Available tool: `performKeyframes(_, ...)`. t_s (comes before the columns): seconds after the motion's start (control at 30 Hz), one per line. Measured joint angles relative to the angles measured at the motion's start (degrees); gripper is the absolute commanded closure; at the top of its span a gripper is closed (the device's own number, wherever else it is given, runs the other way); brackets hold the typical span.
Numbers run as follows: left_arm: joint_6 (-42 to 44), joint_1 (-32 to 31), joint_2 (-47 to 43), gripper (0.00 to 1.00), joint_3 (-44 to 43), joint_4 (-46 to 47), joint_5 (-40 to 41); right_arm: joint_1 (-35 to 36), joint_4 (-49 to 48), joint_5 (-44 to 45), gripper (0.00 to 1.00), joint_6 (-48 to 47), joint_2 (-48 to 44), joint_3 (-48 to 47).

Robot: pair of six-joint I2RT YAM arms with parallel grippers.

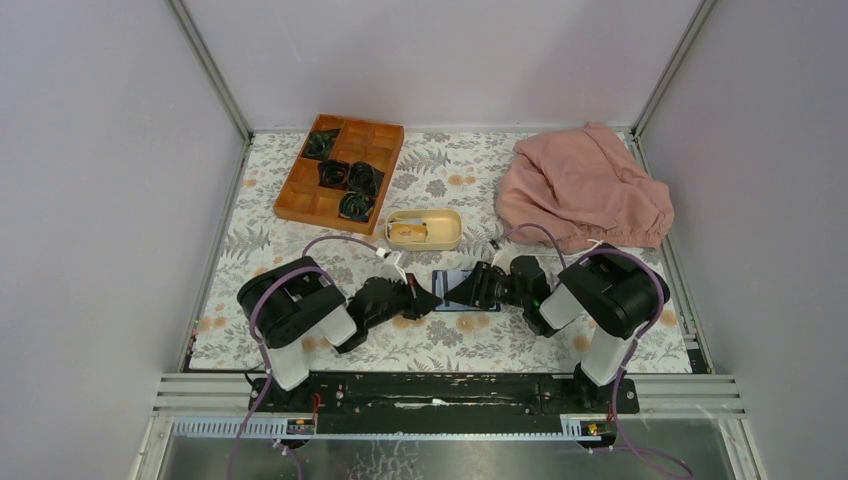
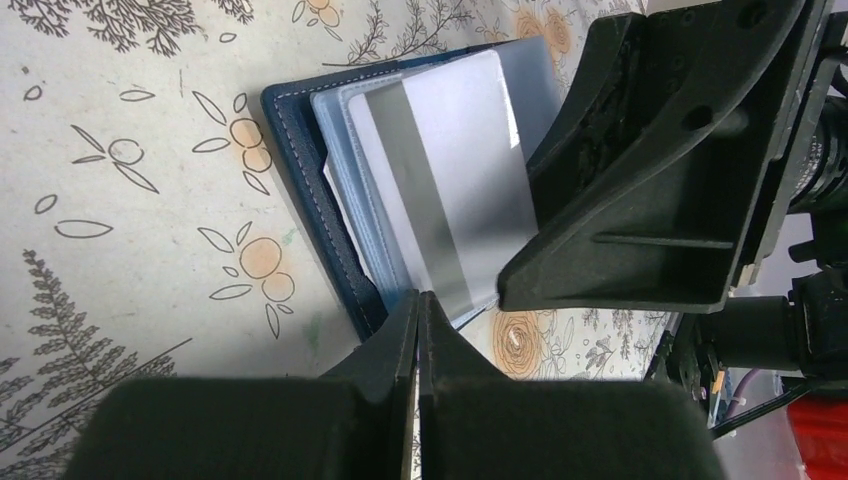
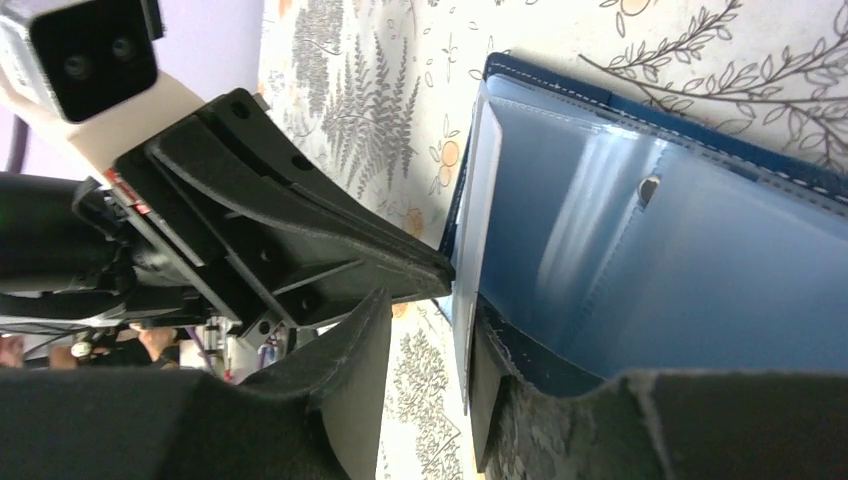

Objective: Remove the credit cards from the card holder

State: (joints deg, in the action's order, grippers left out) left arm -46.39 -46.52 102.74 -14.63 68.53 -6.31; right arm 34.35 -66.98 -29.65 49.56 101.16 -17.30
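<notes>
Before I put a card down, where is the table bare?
Bare: between the wooden tray and the pink cloth, behind the beige dish; also the strip between the card holder and the near edge. Crowded: the middle, from dish to card holder.

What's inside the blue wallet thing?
A pale card with a grey stripe lies in the open card holder, over clear pockets. The right gripper covers one end, so anything beneath is hidden.

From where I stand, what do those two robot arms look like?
The left arm and right arm are chunky matte black with white lower links. Thin purple cables loop along each. The left gripper and right gripper are black, wedge-shaped, two-fingered.
</notes>
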Motion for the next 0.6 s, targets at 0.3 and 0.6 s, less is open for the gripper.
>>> performKeyframes(0.3, -1.1, -0.1, -0.2, 1.0, 1.4, 1.3, 0.0, -6.1, -8.7, -5.0, 0.62, 4.5, 0.2, 4.9)
performKeyframes(0.6, -1.7, -0.1, 0.2, 1.0, 1.4, 1.9, -0.2, -6.8, -1.4, -5.0, 0.88, 0.5, -8.5, 5.4)
